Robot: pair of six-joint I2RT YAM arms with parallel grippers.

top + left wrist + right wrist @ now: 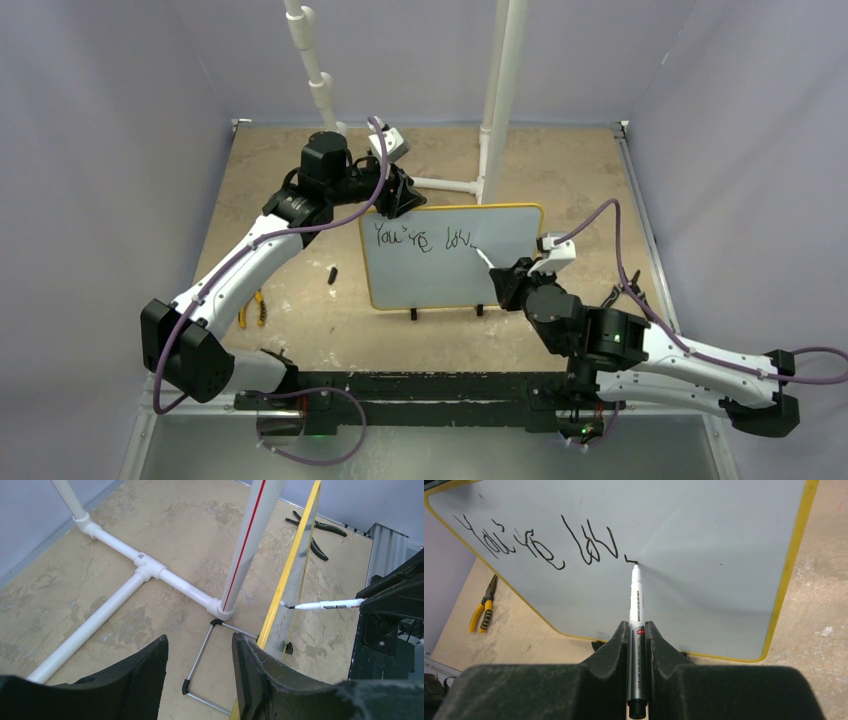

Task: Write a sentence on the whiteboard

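Far left: yellow-handled pliers [252, 308], flat on the table [560, 170]. Just right of them, a small black cylinder [331, 272], loose, apart from everything.

Next, left gripper [200, 677], positioned at the upper left corner of the whiteboard [440, 275]. Fingers [140, 680] spread apart, nothing between them; contact with the yellow frame not determinable.

Centre: whiteboard standing on two black feet [413, 313], long axis running left to right across the table, written face turned toward the arm bases. White pipe frame [500, 100] directly behind it.

On the upper left of the board face: the sentence [539, 545], unfinished, reading "You're lov" in one line, running left to right, followed by a short fresh stroke.

Right of the script: marker [636, 610], long axis aligned with the right gripper [637, 627], pointing away from the wrist toward the board, tip touching the surface at the fresh stroke. Fingers closed narrowly on the marker barrel, rear end protruding behind them.

Far right, seen by the left wrist camera: black-handled pliers [315, 527] on the table beyond the board.
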